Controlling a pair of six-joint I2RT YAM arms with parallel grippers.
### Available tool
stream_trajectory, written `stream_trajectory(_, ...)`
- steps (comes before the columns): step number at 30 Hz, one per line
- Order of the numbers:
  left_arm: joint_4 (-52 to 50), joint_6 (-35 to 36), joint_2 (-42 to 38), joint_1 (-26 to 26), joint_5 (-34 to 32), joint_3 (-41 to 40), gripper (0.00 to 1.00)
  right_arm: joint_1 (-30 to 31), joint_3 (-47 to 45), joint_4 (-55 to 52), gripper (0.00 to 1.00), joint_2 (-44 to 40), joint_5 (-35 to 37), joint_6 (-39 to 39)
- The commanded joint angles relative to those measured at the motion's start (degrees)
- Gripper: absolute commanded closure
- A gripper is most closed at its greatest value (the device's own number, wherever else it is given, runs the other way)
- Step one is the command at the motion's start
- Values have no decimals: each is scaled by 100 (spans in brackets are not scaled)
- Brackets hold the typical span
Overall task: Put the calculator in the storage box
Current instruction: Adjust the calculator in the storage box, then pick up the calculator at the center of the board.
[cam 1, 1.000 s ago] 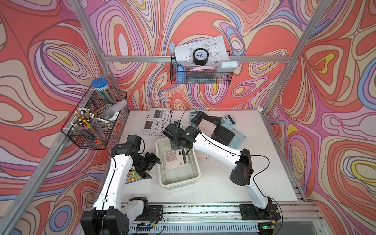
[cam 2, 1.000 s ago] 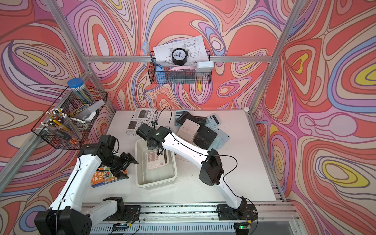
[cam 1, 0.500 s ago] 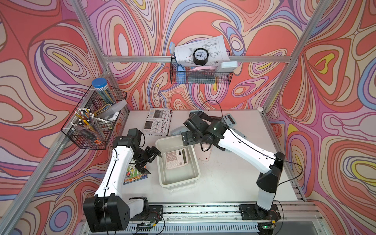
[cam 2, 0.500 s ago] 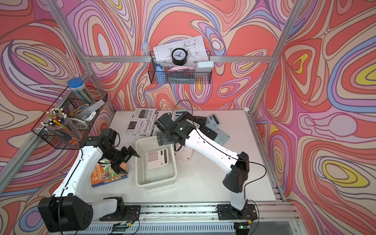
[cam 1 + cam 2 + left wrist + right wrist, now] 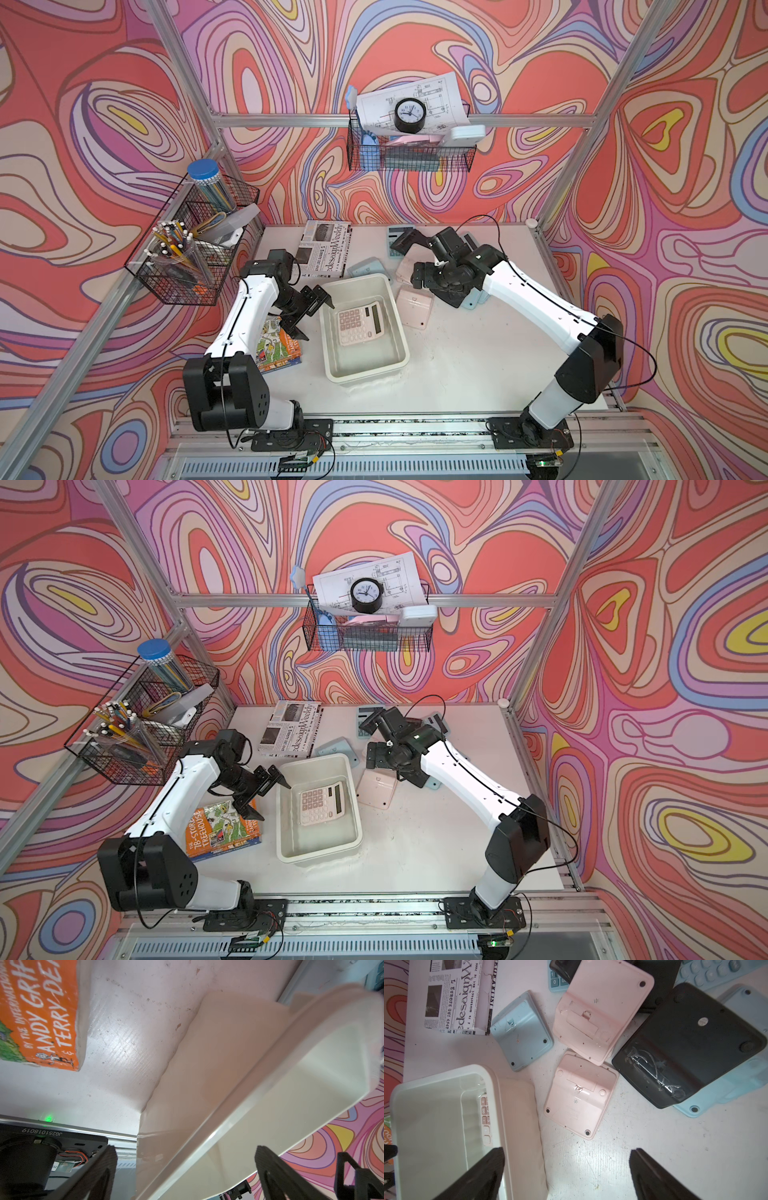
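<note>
**One calculator boxed, both tools open and empty**

One cream storage box [image 5: 368, 358] sits near the front middle of the tabletop [image 5: 457, 365]. It holds one calculator [image 5: 359, 323], lying flat and keys up in the far half of the box. The calculator is pale pink, with a grid of pink keys and a dark display strip along its 3 o'clock edge.

One orange book [image 5: 224, 829] lies at the box's 9 o'clock. The left tool [image 5: 316, 321] hangs just beside the box rim at 10 o'clock, jaws wide apart, holding nothing.

At the box's 1 o'clock lie loose calculators. Four clearly lie backs up: two pink calculators [image 5: 579, 1095] [image 5: 602, 1007], one blue-grey calculator [image 5: 521, 1030] and one black calculator [image 5: 689, 1043]. Pale blue calculators [image 5: 716, 1093] are partly hidden under and behind the black one, so their count is unclear. The right tool [image 5: 566, 1150] hovers above this group, jaws spread wide and empty.

One newspaper [image 5: 326, 249] lies at 11 o'clock. Two wire baskets [image 5: 187, 270] [image 5: 409, 158] hang on the walls, and the far one has one clock [image 5: 409, 115].
</note>
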Motion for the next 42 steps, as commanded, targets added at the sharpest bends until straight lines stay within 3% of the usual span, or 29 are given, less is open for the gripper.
stream_trajectory(1,43,127,159,45,20,122,3,-401,-340,544,5,-82,-1036,246)
stream_trajectory(12,-67,206,34,44,-143,307,3,-1152,-1846,2198,7,284,-2354,836)
stream_trajectory(26,-211,455,151,42,-126,374,3,-1259,-3173,4459,15,1095,-2566,1644)
stream_trajectory(32,-301,505,143,41,-114,366,3,-1259,-3955,6136,20,1431,-2773,2230)
stream_trajectory(42,-420,530,153,40,-155,416,3,-1258,-4101,7170,26,2221,-3091,2431)
